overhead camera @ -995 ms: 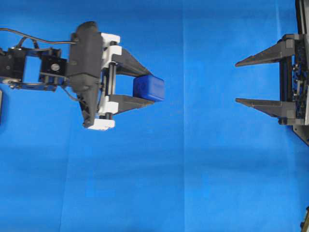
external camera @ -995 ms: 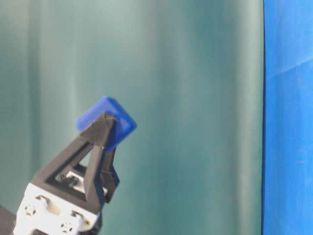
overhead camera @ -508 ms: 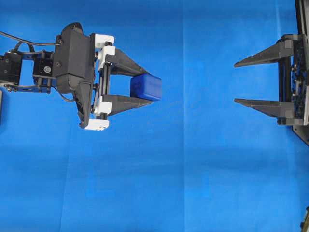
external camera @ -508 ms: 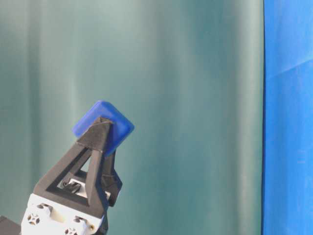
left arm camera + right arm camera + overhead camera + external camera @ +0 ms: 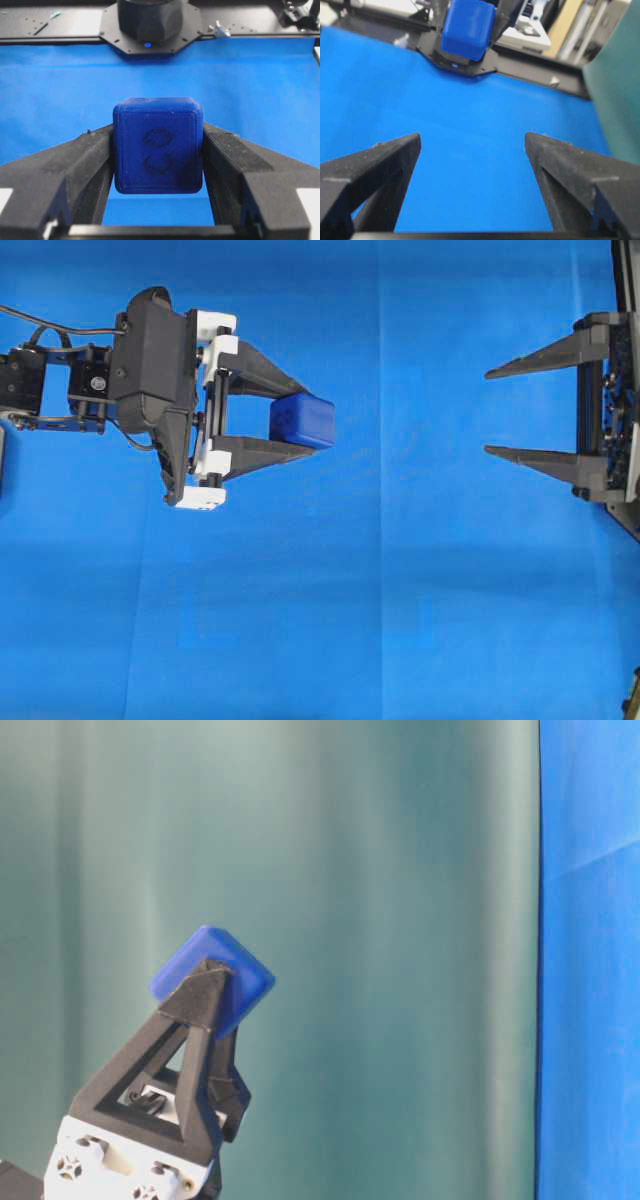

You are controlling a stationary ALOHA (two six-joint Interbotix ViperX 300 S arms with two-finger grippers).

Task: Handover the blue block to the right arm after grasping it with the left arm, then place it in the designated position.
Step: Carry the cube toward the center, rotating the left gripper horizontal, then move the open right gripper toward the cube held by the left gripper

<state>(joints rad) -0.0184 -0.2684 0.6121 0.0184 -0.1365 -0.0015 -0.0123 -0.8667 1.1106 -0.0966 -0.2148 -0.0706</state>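
At the far left of the overhead view we find the left arm (image 5: 60, 390), black with exposed cables, reaching in level above the tabletop (image 5: 330, 620). Its tool, the left tool (image 5: 300, 422), carries white brackets and is clamped on the blue block (image 5: 303, 421), one black finger against each side face. In the left wrist view the blue block (image 5: 158, 145) fills the gap between both fingers (image 5: 65, 175) and shows two faint round marks on its near face. The table-level view shows the blue block (image 5: 213, 978) raised clear of the surface, tilted on a corner.

We see a bright blue cloth covering the whole tabletop, with faint fold lines crossing it. The middle stretch between the two tools is plain cloth.

At the right edge we find the right arm (image 5: 610, 400), with the right tool (image 5: 487, 411) spread wide, gripping nothing, its fingertips pointing toward the block and well apart from it. In the right wrist view the right tool (image 5: 472, 140) frames the cloth.

Behind the scene hangs a teal curtain (image 5: 380, 920). A black base plate (image 5: 150, 22) sits at the cloth's far edge.
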